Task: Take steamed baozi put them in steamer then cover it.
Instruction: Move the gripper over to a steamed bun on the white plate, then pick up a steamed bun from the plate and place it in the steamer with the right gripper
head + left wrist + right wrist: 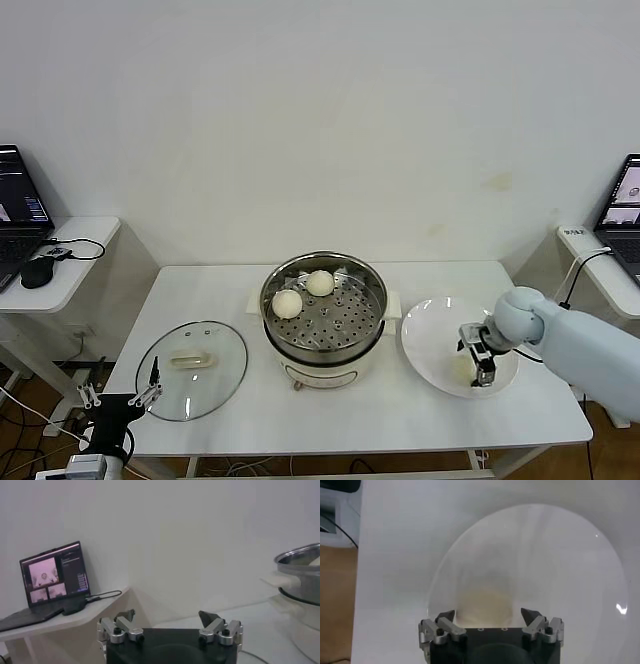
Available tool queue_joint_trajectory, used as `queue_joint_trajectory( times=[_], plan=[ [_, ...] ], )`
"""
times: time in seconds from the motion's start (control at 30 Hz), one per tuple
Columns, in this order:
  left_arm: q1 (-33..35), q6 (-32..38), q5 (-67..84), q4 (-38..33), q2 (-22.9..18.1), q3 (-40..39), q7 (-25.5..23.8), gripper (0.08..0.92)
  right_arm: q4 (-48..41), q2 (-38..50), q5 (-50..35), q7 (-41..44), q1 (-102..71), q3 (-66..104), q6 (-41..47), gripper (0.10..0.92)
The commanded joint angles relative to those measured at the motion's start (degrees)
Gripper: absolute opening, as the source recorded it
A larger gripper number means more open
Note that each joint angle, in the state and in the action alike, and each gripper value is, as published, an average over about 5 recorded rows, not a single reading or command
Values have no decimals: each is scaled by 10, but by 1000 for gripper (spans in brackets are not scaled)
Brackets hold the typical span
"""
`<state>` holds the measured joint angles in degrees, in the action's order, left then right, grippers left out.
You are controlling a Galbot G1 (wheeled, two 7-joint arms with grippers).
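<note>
**Right gripper down over a bun on the plate, two buns already in the steamer**

You had the right gripper (480, 362) lowered onto the white plate (430, 340), which sat on the surface (400, 420) just to the right of the steamer (324, 318). In the right wrist view its fingers (445, 617) stood apart on either side of a cream-white steamed baozi (482, 605) lying on the plate; they straddled the bun, but you could not tell from the pictures whether they touched it. In the head view that bun was mostly in view, just left of the gripper.

Two more baozi lay on the perforated tray inside the steamer, one at the back (320, 283) and one nearer the left rim (287, 303), close to each other.

The cover (192, 368) lay flat on the surface to the left of the steamer, handle up, apart from the pot.

Your left gripper (120, 398) waited raised at the front left corner of the surface, just beside the cover's near edge, its fingers (125, 617) spread wide and holding nothing. From its wrist view you could see the steamer's steel rim and a laptop (52, 577) on a side table.
</note>
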<state>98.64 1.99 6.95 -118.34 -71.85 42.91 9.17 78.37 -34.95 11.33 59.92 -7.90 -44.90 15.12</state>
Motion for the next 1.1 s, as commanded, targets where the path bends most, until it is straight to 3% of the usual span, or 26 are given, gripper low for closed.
queue_joint_trajectory(
  times=[0.03, 0.27, 0.63, 1.1],
  plan=[
    [1, 0, 1, -1, 0, 0, 0, 823, -10, -8, 4, 1, -9, 9, 3, 738],
    [0, -1, 1, -4, -1, -1, 0, 823, 0, 1, -5, 9, 13, 9, 1, 676],
    [-3, -4, 2, -11, 6, 1, -1, 823, 30, 26, -107, 47, 230, -51, 9, 670],
    [-7, -3, 9, -12, 7, 7, 0, 823, 27, -148, -228, 15, 448, -178, 33, 678]
  ],
)
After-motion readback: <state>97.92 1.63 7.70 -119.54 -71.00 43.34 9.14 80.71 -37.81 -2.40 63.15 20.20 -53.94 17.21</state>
